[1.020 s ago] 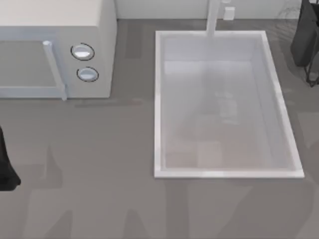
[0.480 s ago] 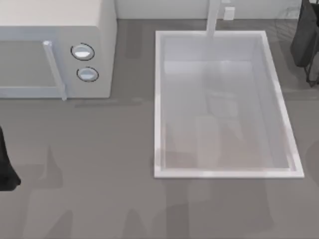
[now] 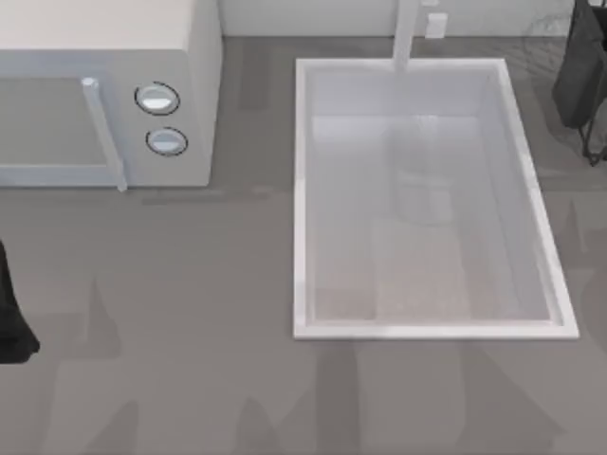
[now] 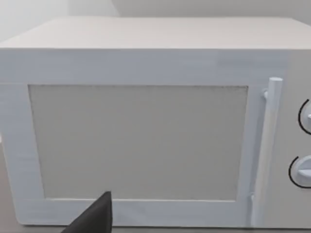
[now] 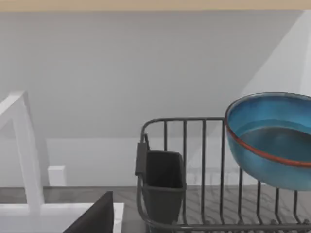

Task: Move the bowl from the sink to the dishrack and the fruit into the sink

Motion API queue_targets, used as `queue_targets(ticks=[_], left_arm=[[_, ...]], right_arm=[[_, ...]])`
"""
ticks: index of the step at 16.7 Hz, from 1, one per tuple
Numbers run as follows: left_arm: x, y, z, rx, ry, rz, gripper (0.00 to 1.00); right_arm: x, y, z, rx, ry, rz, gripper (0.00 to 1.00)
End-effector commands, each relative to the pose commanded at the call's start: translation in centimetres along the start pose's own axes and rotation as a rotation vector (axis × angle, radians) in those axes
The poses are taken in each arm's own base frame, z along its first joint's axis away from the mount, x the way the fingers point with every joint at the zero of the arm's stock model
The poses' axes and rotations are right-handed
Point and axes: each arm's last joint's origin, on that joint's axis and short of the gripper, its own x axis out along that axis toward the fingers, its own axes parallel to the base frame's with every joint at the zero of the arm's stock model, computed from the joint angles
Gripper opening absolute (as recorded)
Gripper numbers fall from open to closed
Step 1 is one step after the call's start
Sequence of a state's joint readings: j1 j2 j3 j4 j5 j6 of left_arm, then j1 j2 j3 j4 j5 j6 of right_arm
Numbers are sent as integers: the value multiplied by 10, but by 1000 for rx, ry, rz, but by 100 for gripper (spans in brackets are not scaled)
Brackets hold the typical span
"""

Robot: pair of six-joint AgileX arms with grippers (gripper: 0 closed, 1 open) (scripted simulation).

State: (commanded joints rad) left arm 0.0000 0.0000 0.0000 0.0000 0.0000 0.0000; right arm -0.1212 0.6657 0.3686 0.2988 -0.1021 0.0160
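The blue bowl (image 5: 272,145), teal inside with a reddish rim, sits tilted at the far end of the grey wire dishrack (image 5: 184,120) in the right wrist view. A dark fingertip (image 5: 97,218) of my right gripper shows near the camera, well apart from the bowl. My right arm (image 3: 580,66) is out of the top view. The fruit is out of view. My left arm (image 3: 9,318) is parked at the table's left edge, one fingertip (image 4: 97,218) facing the microwave.
A white microwave (image 3: 104,57) with two round knobs stands at the back left. The white faucet (image 3: 406,38) rises behind the sink. A black cutlery holder (image 5: 163,187) hangs on the dishrack's near end. Grey tabletop lies in front of the sink and microwave.
The faint shading inside the sink basin has shifted. My left arm stays at the edge, where it was; my right arm is out of the top view.
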Motion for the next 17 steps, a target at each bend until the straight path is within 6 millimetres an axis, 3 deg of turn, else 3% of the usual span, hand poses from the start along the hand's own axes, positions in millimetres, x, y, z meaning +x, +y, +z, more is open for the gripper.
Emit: queue_targets(ticks=[4, 9, 17], left_arm=[[0, 0, 0, 0, 0, 0, 100], [0, 0, 0, 0, 0, 0, 100], [0, 0, 0, 0, 0, 0, 100]], right_arm=[[-42, 10, -39, 0, -6, 9, 100], [-61, 14, -80, -4, -5, 15, 100], [-62, 15, -89, -6, 1, 16, 100]])
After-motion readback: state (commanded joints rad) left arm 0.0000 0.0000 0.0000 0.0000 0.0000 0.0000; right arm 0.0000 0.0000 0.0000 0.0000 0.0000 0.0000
